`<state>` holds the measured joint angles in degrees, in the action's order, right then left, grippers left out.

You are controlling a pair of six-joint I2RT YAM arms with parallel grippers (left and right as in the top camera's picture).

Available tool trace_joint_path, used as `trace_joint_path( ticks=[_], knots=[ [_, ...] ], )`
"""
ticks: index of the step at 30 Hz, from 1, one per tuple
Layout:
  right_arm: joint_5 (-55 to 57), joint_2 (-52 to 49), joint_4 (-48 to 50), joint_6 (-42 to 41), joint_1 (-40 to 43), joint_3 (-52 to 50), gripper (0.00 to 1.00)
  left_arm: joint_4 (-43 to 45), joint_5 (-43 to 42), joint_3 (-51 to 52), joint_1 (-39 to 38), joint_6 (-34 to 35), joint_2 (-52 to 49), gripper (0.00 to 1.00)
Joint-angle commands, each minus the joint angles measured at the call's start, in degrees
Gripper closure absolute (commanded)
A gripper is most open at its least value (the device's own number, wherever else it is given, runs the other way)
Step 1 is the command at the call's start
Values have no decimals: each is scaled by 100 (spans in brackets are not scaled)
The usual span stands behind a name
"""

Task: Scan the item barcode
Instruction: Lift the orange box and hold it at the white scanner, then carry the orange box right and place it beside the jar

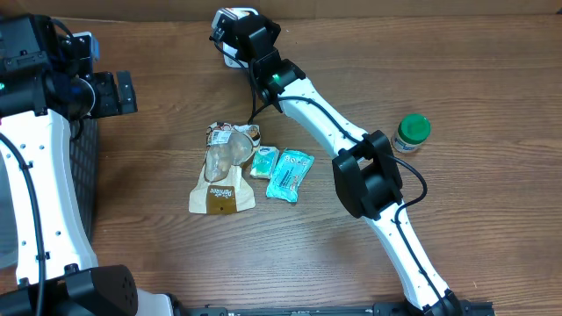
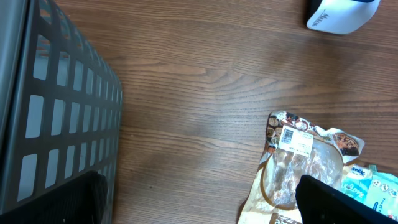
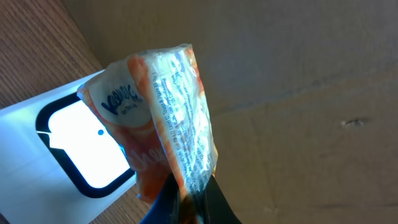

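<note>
Orange packet (image 3: 165,118): nearest the right wrist camera. Crinkled clear-and-orange wrapper, held upright just over the scanner (image 3: 25,162). Fine print runs down its right face; no barcode legible.
Right end effector (image 3: 191,202): closed, gripping the orange packet by its bottom edge.
Scanner: white body, dark-framed window lit bright. The packet overlaps the window's right side. Contact between the two: cannot tell.
Right wrist view only: the packet and the lit window. In the overhead view the arm covers the packet and most of the scanner.
Left end effector (image 1: 116,91): open, nothing between the fingers, well left of the scanner and clear of the bench (image 1: 176,254).
Basket (image 2: 56,112): black mesh, farther left of the scanner than the left end effector.
Brown pouch (image 1: 224,171): flat on the bench, well below the scanner in the overhead view. It has a clear window.
Left wrist view: white label (image 2: 295,140) on the pouch's upper end, printing too small to read. The scanner shows only as a white corner at top right.
Small teal packet (image 1: 263,162): touching the pouch's right edge.
Larger teal packet (image 1: 290,174): just right of the small one.
Green-lidded jar (image 1: 411,132): upright, far right of the scanner. Seen in the overhead view only.
</note>
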<state>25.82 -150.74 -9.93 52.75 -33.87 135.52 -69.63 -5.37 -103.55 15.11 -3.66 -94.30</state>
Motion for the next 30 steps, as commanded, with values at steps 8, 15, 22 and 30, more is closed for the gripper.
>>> trace_joint_path(
  ticks=[8, 15, 22, 30],
  knots=[
    [-140, 710, -400, -1543, 20, 59, 96, 0, 0, -74, 24, -149, -15, 0],
    [-1322, 2057, -2437, -3635, 131, 59, 96, 0, -2, -74, 24, -149, -15, 0],
    [-2334, 3217, -4907, -5932, 608, 59, 96, 0, 0, -74, 24, -149, -15, 1],
    [-2767, 3440, -7486, -6651, 1488, -26, 96, 0, -2, -74, 24, -149, -15, 0]
  ],
)
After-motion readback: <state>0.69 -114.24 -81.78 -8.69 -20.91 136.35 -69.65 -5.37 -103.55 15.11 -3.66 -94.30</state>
